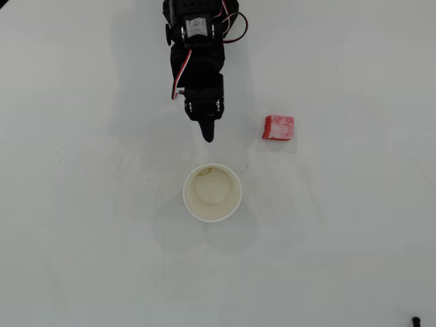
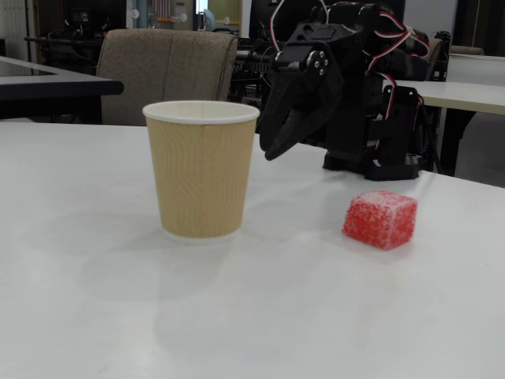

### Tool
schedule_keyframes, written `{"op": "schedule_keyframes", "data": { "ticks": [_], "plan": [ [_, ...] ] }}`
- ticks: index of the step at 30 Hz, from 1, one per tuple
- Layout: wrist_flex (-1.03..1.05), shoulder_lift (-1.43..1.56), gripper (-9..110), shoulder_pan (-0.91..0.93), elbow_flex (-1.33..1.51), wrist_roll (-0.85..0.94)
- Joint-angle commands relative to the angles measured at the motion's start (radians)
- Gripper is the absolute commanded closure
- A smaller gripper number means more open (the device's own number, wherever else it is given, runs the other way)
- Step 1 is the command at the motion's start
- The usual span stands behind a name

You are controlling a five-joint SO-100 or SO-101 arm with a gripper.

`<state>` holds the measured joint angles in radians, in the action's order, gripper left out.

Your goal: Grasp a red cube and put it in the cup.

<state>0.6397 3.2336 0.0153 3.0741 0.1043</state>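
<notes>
At centre frame in the overhead view, the cup [image 1: 212, 193] stands empty; just above it my gripper [image 1: 208, 134] hangs, jaws clenched on nothing. I'd open them, swing right, and drop over the cube [image 1: 278, 127] squarely. White bench [image 1: 82, 238] under cup and cube; chair [image 2: 166, 71] and desks behind.

a tan ribbed paper cup with a white rolled rim [image 2: 201, 170] stands upright on the white table [image 2: 118, 300]. right of it, well apart, lies a small red cube with whitish speckled faces [image 2: 379, 219]. behind and between them the black two-finger gripper [image 2: 274, 150] hangs above the table with its jaws together, empty. a grey-brown upholstered chair [image 2: 166, 67] stands behind the table.
</notes>
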Motion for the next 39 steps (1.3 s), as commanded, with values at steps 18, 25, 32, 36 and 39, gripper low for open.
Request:
{"op": "schedule_keyframes", "data": {
  "ticks": [18,25,32,36,39],
  "plan": [
    [-0.015,0.014,101,-0.003,0.072,0.002],
    [-0.011,0.014,101,0.011,0.072,-0.006],
    [-0.014,0.014,101,0.017,0.072,0.080],
    [-0.026,0.014,101,0.018,0.072,0.293],
    [-0.032,0.014,101,0.014,0.072,0.468]
  ]
}}
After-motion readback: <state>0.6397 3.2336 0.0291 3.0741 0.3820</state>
